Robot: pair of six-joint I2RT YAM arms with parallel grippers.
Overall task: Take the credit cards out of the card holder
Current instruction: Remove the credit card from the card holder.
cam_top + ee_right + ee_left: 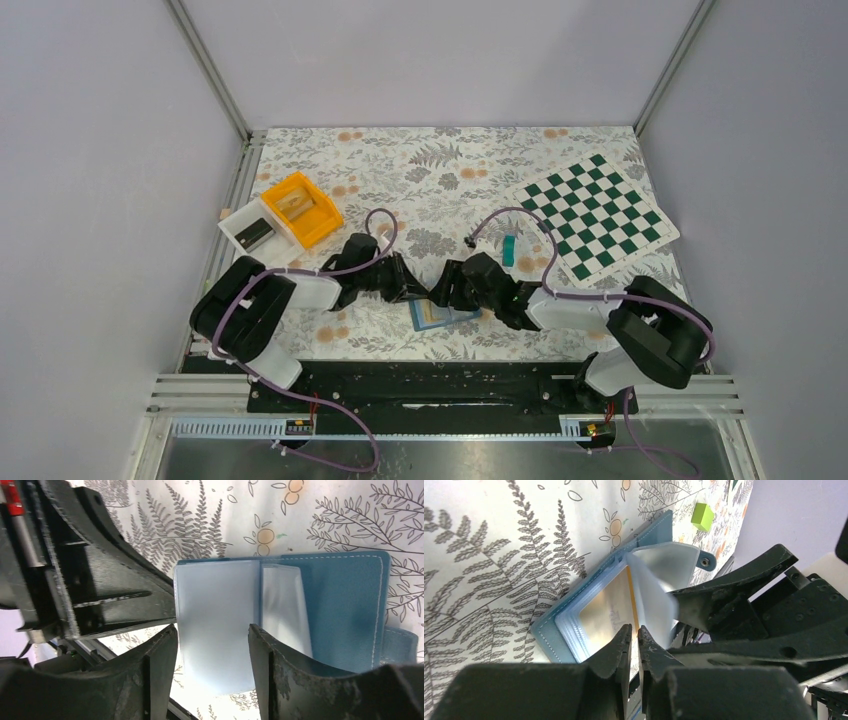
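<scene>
Left end effector (634,636) nearly closed at card holder (547,630); right end effector (211,630) spread wide.

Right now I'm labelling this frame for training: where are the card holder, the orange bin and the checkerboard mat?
card holder (345,605), right wrist view, on its blue cover.
orange bin (322,228), top external view, on its near wall.
checkerboard mat (598,215), top external view, on its middle squares.

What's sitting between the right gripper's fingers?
A clear sleeve page of the open card holder, seen in the right wrist view. The right gripper is open around it; contact unclear.
</scene>
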